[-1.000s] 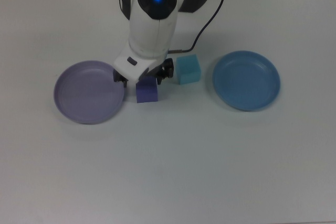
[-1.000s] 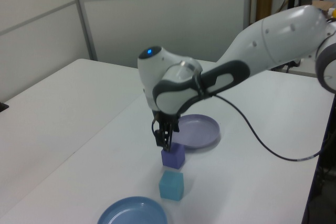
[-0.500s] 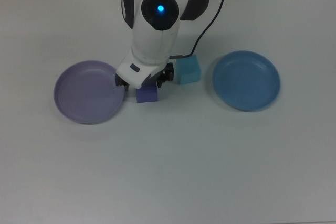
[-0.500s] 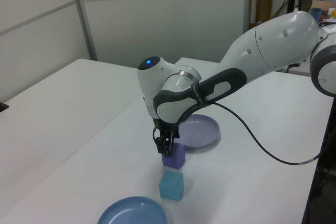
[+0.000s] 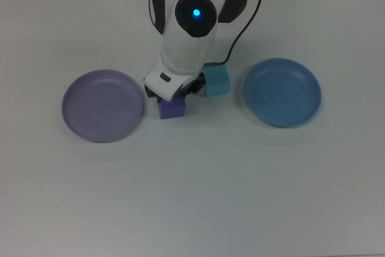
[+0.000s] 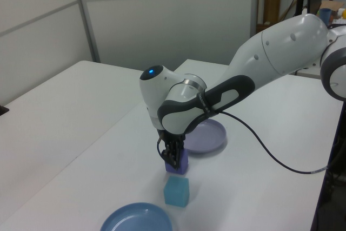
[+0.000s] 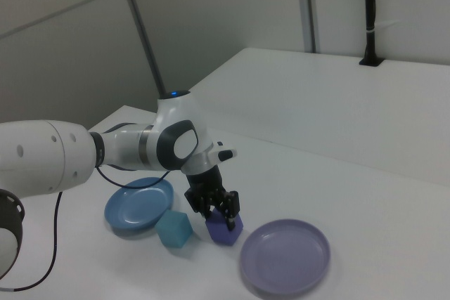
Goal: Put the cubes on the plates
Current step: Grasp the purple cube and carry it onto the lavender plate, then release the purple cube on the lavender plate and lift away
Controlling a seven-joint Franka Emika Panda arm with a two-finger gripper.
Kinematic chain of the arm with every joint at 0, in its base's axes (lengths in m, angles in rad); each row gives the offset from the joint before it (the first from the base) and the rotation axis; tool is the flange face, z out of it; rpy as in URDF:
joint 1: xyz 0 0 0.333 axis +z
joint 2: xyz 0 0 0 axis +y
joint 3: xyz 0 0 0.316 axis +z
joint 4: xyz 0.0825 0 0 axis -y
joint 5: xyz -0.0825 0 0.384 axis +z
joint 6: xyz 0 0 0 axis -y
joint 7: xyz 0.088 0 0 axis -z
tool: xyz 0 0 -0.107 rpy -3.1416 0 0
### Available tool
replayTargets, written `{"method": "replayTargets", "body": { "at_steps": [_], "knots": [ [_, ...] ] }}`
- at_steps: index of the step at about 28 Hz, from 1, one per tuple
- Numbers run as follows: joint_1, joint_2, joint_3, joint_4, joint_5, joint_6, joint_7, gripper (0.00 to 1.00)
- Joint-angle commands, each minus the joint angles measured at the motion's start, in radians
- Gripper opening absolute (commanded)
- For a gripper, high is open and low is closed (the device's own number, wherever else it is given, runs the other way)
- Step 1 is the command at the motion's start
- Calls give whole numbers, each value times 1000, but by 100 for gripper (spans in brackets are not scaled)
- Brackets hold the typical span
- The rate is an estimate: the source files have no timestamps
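Gripper [image 7: 223, 213] straddles the violet cube [image 7: 225, 229] from above, jaws closing on its sides; lavender plate [image 5: 102, 105] lies just to the top view's left.

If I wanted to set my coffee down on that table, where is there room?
In the top view, the wide bare strip below the lavender plate and blue plate is free. It is crowded between the plates: the gripper sits over the violet cube, beside the turquoise cube.
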Motion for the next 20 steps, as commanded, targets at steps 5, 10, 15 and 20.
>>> {"method": "replayTargets", "body": {
  "at_steps": [5,10,15,20],
  "knots": [
    [-55,-102,-16,-1,19,-22,21,21],
    [-151,-73,-19,-1,10,38,7,22],
    [-216,-41,-22,-3,10,93,-1,22],
    [-238,-16,-22,-6,12,120,-8,29]
  ]
}}
